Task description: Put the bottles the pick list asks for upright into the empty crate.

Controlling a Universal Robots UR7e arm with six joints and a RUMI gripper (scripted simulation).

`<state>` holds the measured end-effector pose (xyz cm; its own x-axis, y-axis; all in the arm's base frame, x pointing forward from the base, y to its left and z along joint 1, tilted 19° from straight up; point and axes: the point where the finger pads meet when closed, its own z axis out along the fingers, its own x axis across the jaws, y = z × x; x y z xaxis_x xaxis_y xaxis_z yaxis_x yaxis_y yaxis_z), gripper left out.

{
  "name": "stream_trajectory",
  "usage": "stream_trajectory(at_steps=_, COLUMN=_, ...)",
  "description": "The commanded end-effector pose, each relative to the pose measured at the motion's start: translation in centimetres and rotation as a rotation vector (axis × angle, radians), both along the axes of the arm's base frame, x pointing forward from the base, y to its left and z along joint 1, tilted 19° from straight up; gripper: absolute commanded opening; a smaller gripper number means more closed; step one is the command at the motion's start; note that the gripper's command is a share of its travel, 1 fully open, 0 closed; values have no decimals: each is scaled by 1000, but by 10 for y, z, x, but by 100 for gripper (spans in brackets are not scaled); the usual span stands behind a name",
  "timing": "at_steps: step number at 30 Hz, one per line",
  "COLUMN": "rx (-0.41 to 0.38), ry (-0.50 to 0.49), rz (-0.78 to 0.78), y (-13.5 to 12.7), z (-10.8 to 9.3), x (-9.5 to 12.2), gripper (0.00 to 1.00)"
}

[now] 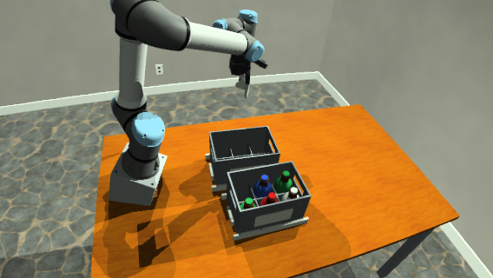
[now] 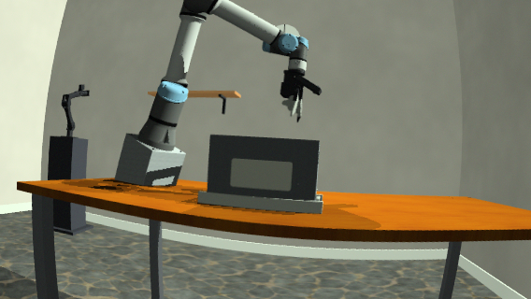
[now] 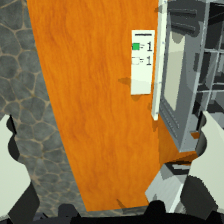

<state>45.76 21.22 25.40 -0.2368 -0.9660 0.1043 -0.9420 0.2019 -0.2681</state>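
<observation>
My gripper [image 1: 245, 87] hangs high above the table behind the crates, open and empty; it also shows in the exterior view [image 2: 296, 106]. The empty grey crate [image 1: 243, 149] stands at the table's middle. The stocked crate [image 1: 268, 197] stands in front of it and holds a blue-capped bottle [image 1: 263, 186], two green-capped bottles [image 1: 284, 181] [image 1: 248, 202], a red-capped one [image 1: 271, 198] and a white-capped one [image 1: 293, 192]. In the wrist view the pick list [image 3: 142, 62] lies beside the empty crate [image 3: 192, 75], black bar at the top, showing green 1 and white 1.
The arm's base [image 1: 136, 174] stands at the table's left. The table edge and stone floor [image 3: 30, 75] lie left of the pick list in the wrist view. A black stand [image 2: 67, 182] and a wall shelf [image 2: 196, 94] are behind the table.
</observation>
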Motion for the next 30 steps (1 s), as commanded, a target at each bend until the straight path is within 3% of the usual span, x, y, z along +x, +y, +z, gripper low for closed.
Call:
stream_trajectory(at_steps=1, rx=0, ry=-1, rz=0, y=0, z=1, x=0, gripper=100)
stream_trajectory(at_steps=17, rx=0, ry=-1, rz=0, y=0, z=1, x=0, gripper=100)
stream_trajectory(at_steps=18, rx=0, ry=-1, rz=0, y=1, z=5, x=-1, gripper=38)
stream_trajectory(at_steps=30, rx=1, ry=-1, rz=0, y=10, z=62, x=-19, gripper=38)
